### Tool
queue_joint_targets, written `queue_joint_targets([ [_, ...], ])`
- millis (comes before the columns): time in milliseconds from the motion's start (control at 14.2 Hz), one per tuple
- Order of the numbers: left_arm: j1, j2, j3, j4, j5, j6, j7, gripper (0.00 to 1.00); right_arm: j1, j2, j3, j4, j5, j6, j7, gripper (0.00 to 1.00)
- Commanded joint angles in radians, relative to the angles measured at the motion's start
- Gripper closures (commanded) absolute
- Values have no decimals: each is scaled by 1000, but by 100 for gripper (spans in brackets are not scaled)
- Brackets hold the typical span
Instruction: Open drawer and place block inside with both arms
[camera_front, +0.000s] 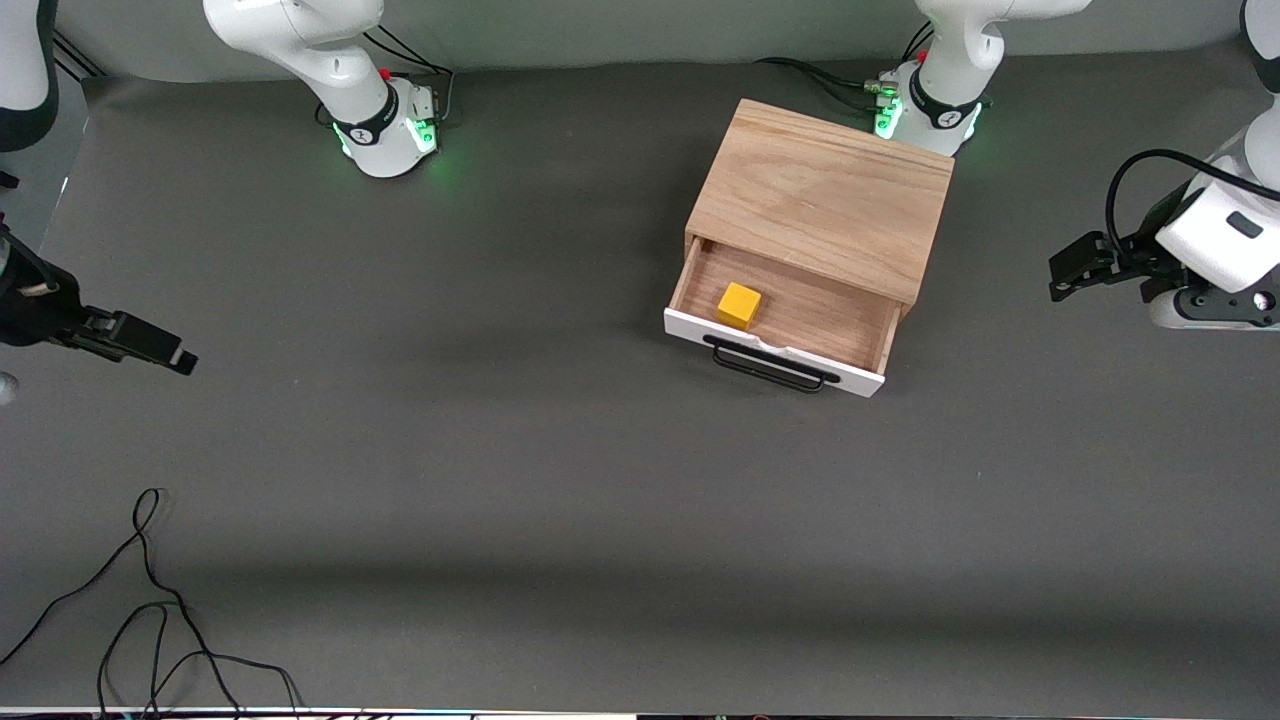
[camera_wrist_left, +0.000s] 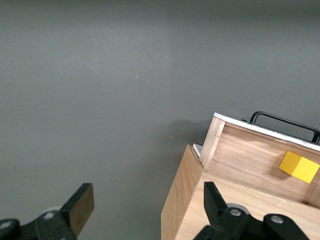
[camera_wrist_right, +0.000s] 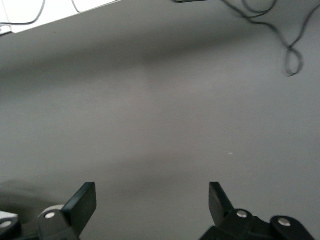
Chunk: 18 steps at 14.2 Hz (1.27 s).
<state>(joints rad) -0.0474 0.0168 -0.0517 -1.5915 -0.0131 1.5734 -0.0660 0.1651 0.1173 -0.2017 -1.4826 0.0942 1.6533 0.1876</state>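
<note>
Step in hand: as I judge it, the placing is done. The block (camera_front: 739, 305) sits inside the open drawer (camera_front: 800, 320), so what remains is only to stand clear, or to shut the drawer if that is wanted.

Block: on the light wood floor of the drawer, toward the drawer's right-arm end and close to the white front panel (camera_front: 770, 350); nothing grips it.

Drawer: pulled out of the oak box (camera_front: 822, 195), its black handle (camera_front: 770, 366) facing the front camera. The box stands near the tabletop edge where our bases are, just in front of my left arm's base.

My left pincer (camera_front: 1068, 268): wide, holding nothing, hanging over the left-arm end of the tabletop (camera_front: 560, 480), well apart from the box. Its wrist view shows a corner of the box, the drawer and the block past my fingertips (camera_wrist_left: 82, 202).

My right pincer (camera_front: 165, 350): wide, holding nothing, still moving over the right-arm end of the tabletop, far from the drawer.

Next move, if closing is asked: my left pincer is the nearer one; it would need to come round to the front panel and push squarely, so the drawer does not skew.

Open room: bare tabletop lies in front of the handle and between the box and my right pincer.

Edges to mind: loose black cables (camera_front: 150, 620) lie near the tabletop corner at the right-arm end, nearest the front camera.
</note>
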Motion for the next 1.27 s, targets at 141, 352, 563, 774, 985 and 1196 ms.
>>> queue_joint_targets([
  [141, -11, 0, 1, 10, 5, -7, 2, 2, -181, -33, 229, -47, -77, 42, -33, 0],
  [352, -8, -6, 1, -1, 5, -3, 5, 2, -200, -39, 268, -54, -85, 39, -33, 0],
  [563, -9, -9, 1, -5, 5, -16, 3, 2, -200, -48, 277, -56, -85, 17, -39, 0],
  [774, -3, -4, 3, 2, 5, -19, 9, 2, -223, -47, 292, -48, -76, -1, -33, 0],
  [985, -11, -6, 3, -1, 7, -18, 6, 2, -223, -47, 304, -36, -71, -23, -14, 0],
  [1196, -11, -6, 1, -1, 5, -18, 6, 2, -223, -45, 306, -35, -71, -35, -23, 0],
])
